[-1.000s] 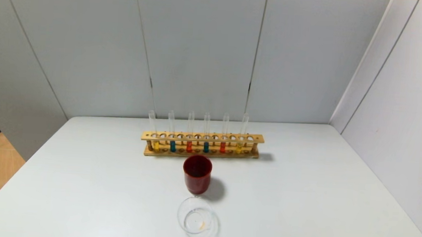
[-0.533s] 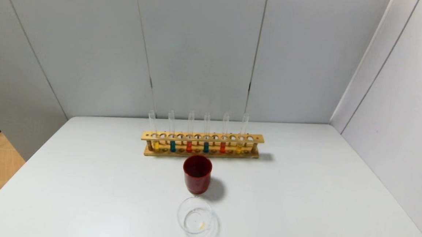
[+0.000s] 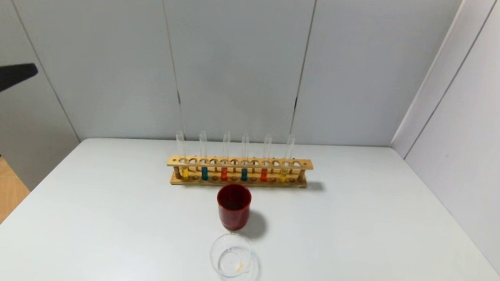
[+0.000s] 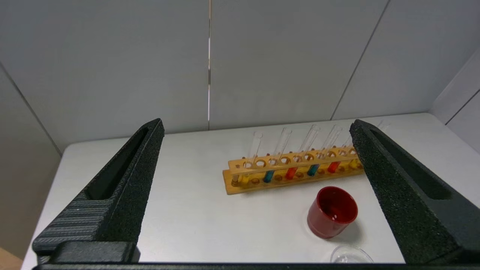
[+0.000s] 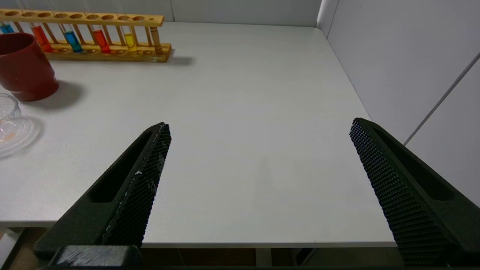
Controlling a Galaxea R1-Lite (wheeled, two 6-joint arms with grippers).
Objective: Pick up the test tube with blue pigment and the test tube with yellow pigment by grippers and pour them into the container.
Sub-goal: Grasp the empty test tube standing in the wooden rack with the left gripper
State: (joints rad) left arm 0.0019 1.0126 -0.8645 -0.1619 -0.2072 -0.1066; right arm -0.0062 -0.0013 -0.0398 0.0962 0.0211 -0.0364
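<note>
A wooden rack [image 3: 240, 162] holds several upright tubes. The test tube with yellow pigment [image 3: 184, 171] stands at its left end. Two tubes with blue pigment [image 3: 204, 172] [image 3: 244, 174] stand further right. The container, a clear glass dish [image 3: 231, 255], sits near the table's front edge. My left gripper [image 4: 257, 123] is open and empty, high up to the left of the table and facing the rack [image 4: 292, 176]; one of its black fingers [image 3: 11, 76] shows at the head view's left edge. My right gripper [image 5: 258, 125] is open and empty over the table's front right edge.
A dark red cup [image 3: 233, 207] stands between the rack and the dish. Two orange-red tubes [image 3: 224, 173] [image 3: 264, 174] and a paler yellow tube [image 3: 283, 175] also stand in the rack. Grey walls close the back and the right side.
A black finger of my left gripper has come into the head view at the upper left edge. The rack, cup and dish have not moved.
</note>
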